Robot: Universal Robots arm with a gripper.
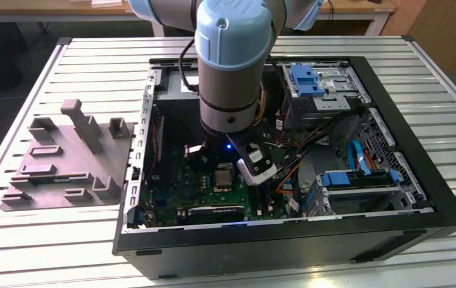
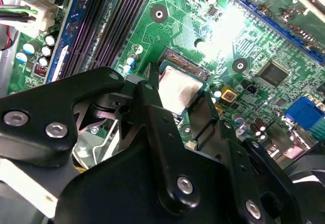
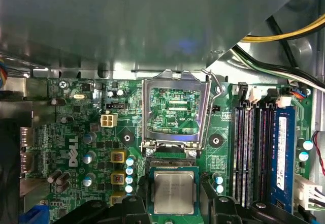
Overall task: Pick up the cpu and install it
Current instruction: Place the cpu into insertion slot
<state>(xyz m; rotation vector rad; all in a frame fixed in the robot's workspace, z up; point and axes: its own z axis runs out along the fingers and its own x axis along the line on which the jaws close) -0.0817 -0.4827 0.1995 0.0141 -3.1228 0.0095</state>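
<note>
Cpu (image 3: 174, 192): small flat square chip, pale silvery metal top, dark green rim. Position: inside the open black computer case (image 1: 292, 252), over the green motherboard (image 3: 91, 127), directly at the black square socket, whose metal frame (image 3: 146, 112) stands swung up and open.

Tool (image 2: 177, 94): black, 2 fingers (image 2: 152, 107), 1 on each of 2 opposite edges of the cpu in both wrist views, no gap visible on either side. Judged: pinching the cpu.

Exterior view: arm reaches straight down into the case; silvery square (image 1: 223, 176) visible just below the wrist. Grey plastic tray with upright blocks (image 1: 60, 162) sits on the pale slatted metal counter (image 1: 52, 240) at the exterior view's left, well apart from the case; no chip seen on it.

Progress, judged:
- Pick-up: done; the chip is in the tool.
- Carry to socket: done; the chip is squared up with the socket outline.
- Seating: uncertain. 1 strip of gold contacts (image 3: 172, 158) shows between the chip's edge and the frame hinge, so the chip may hang above the socket or sit slightly off it. Cannot tell which.
- Release: not yet.
- Frame: not yet closed.
</note>
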